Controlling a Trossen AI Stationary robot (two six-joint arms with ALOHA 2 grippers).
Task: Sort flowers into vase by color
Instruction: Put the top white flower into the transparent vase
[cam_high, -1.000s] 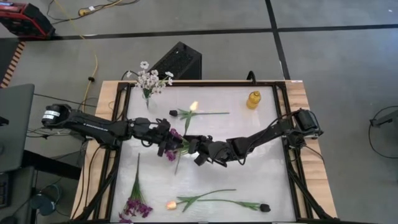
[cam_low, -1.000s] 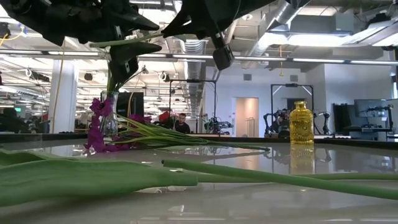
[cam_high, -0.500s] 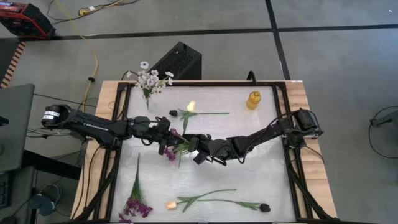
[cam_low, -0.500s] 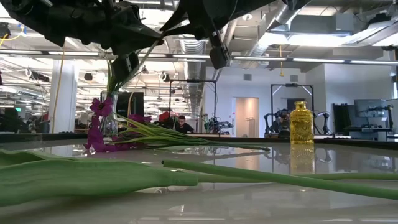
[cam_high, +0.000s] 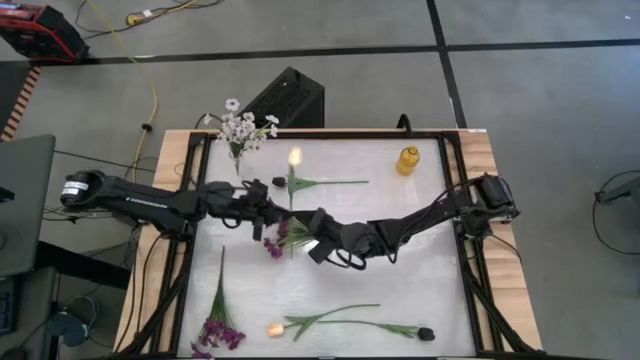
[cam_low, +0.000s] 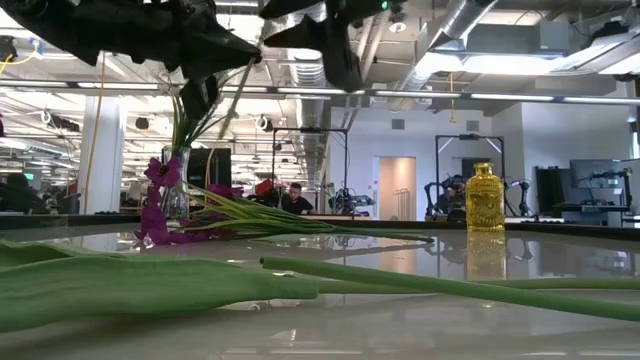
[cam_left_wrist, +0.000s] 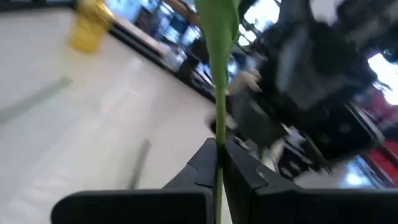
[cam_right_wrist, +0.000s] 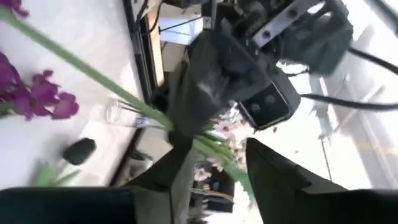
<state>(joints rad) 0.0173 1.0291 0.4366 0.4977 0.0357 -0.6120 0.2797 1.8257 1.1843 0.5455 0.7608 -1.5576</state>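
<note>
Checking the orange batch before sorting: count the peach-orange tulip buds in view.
2. One peach-orange tulip bud is held up toward the back of the white table, near centre; the other lies by the front edge, left of centre. More may be hidden.

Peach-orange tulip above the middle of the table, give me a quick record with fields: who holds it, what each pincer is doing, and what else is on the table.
held flower: peach-orange tulip, lifted above mid-table
left pincer: shut on the peach-orange tulip's green stem
right pincer: open, stem passing between its fingers, beside the left one
vase: back left, holds white flowers
lying flowers: purple bunches front left and mid-table; tulip and dark bud front; another tulip at back
yellow bottle: back right, upright
</note>
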